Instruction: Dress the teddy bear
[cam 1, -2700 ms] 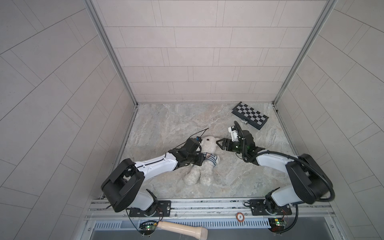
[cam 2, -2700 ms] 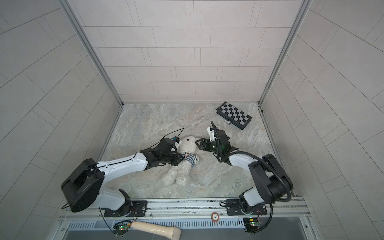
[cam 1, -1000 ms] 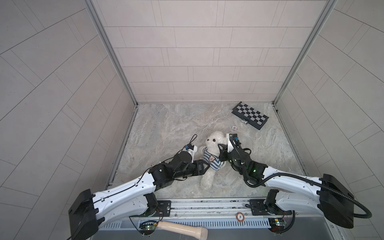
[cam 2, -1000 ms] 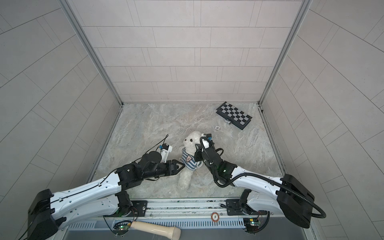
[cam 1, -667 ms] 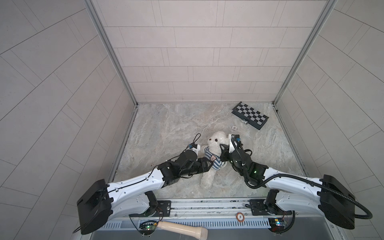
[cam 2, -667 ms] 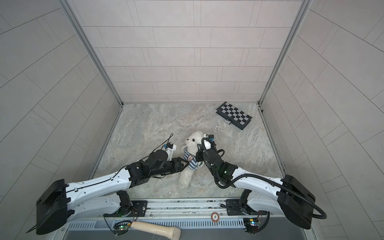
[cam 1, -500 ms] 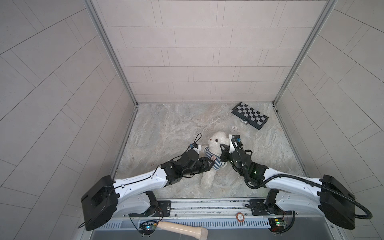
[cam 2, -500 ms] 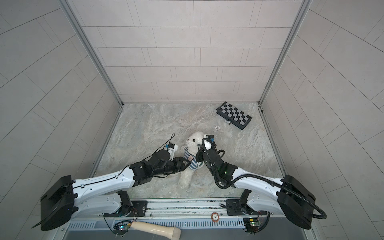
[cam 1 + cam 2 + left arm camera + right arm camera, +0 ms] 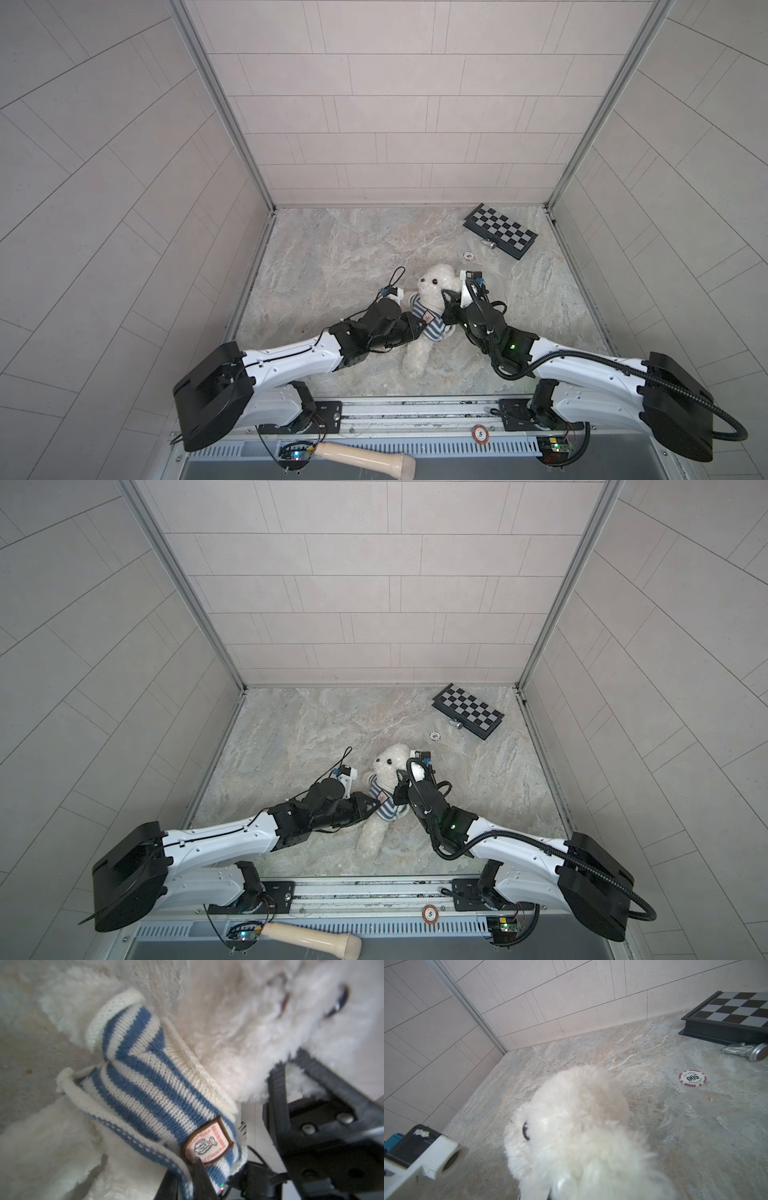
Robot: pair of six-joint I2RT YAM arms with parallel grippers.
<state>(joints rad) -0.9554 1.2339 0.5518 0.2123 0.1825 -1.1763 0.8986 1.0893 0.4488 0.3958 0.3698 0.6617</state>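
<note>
The teddy bear (image 9: 436, 286) is propped mid-table (image 9: 332, 257), the right end effector (image 9: 448, 303) clamped on fur near its shoulder and the left end effector (image 9: 184, 1180) pinching the hem of the striped sweater (image 9: 149, 1088), so this looks like the pull-down step, which next needs a steady tug toward the legs.

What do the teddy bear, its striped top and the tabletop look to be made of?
Teddy bear: cream-white plush with a long fluffy pile, matte.
Striped top: knitted yarn, blue and cream, stitch rows visible; its badge looks woven, brown-edged.
Tabletop: veined grey-beige, stone or stone-look laminate; cannot tell which.
</note>
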